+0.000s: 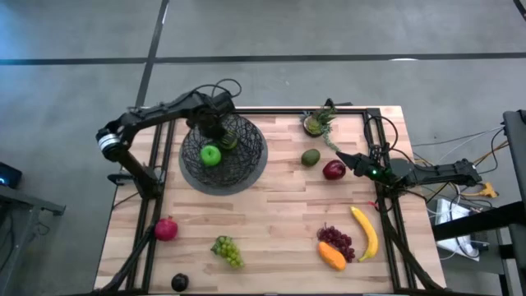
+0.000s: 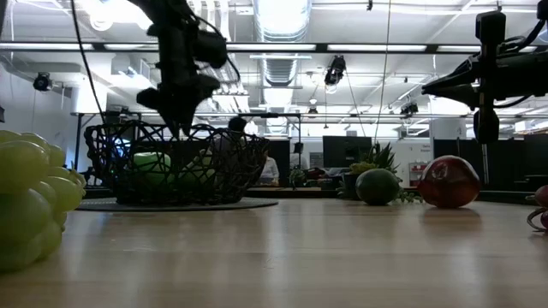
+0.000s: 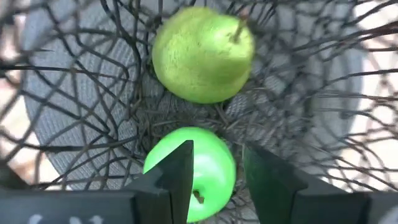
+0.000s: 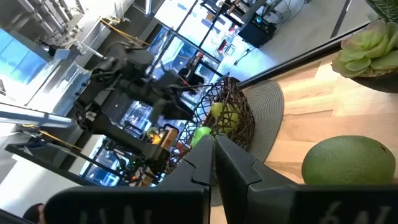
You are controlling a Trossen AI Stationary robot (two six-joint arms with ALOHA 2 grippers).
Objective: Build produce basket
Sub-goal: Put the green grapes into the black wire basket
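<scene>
The dark wire basket (image 1: 242,156) sits on a flat grey disc (image 1: 246,182) at the table's far left. Inside it lie a green apple (image 1: 210,155) and a yellow-green pear (image 3: 202,53). My left gripper (image 1: 215,125) hangs open over the basket, at about rim height in the low view (image 2: 180,128). Its fingers (image 3: 180,171) stand above the green apple (image 3: 214,165) and touch nothing. My right gripper (image 1: 343,156) is shut and raised off the table, just right of the red apple (image 1: 334,170) and the avocado (image 1: 310,157).
A spiky green plant (image 1: 319,122) stands at the far edge. Near right lie the banana (image 1: 366,232), purple grapes (image 1: 335,240) and an orange piece (image 1: 331,256). Near left are green grapes (image 1: 228,251), a red fruit (image 1: 165,229) and a dark plum (image 1: 179,283). Bare wood in the middle.
</scene>
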